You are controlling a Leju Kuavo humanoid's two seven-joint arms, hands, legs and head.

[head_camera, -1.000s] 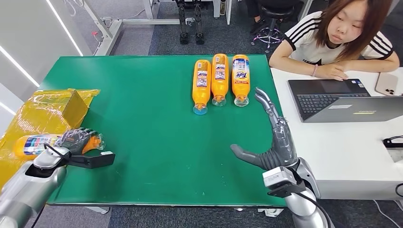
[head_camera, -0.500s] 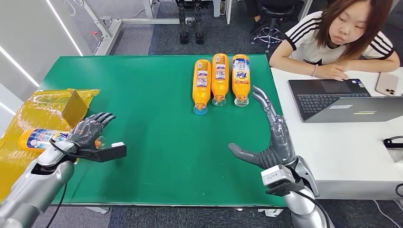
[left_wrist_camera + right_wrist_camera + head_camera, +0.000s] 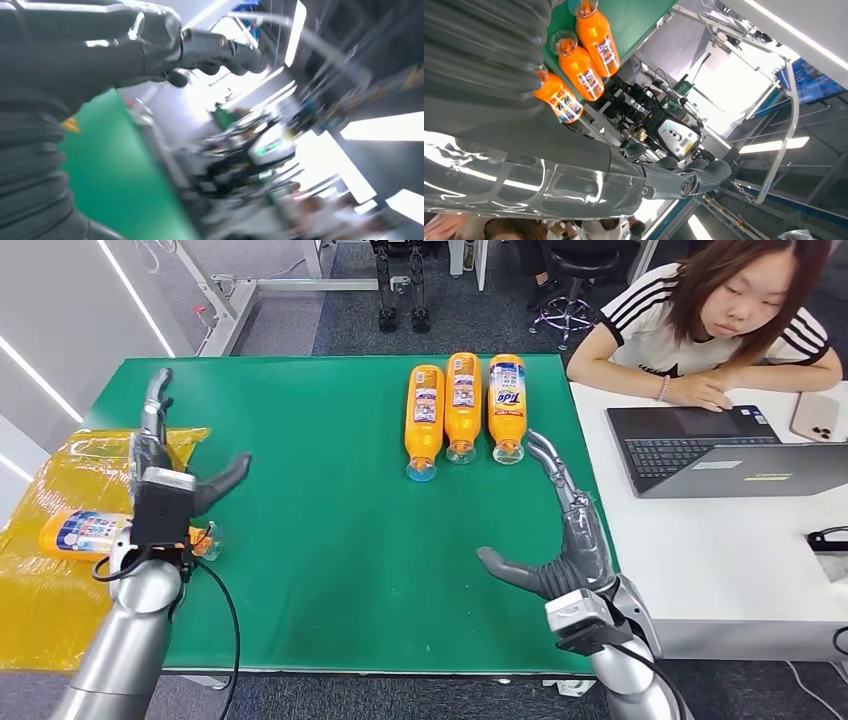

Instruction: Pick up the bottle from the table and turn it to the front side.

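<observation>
— Where is there room to pass over the table (image 3: 330, 520)?

— The wide green middle lies bare, between the left hand (image 3: 165, 475) raised with fingers spread and the right hand (image 3: 560, 530), also spread, near the right edge.

— What blocks the way?

— Three orange bottles (image 3: 463, 405) lie side by side at the far edge just beyond the right hand. A fourth bottle (image 3: 95, 533) lies on the yellow bag (image 3: 60, 570) at the left edge, directly under the left hand.

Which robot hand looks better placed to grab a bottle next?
Probably the left robot hand: it is open, high above the bottle lying on the yellow sheet. The right robot hand is also open, but sits apart from the three bottles in a row.
</observation>
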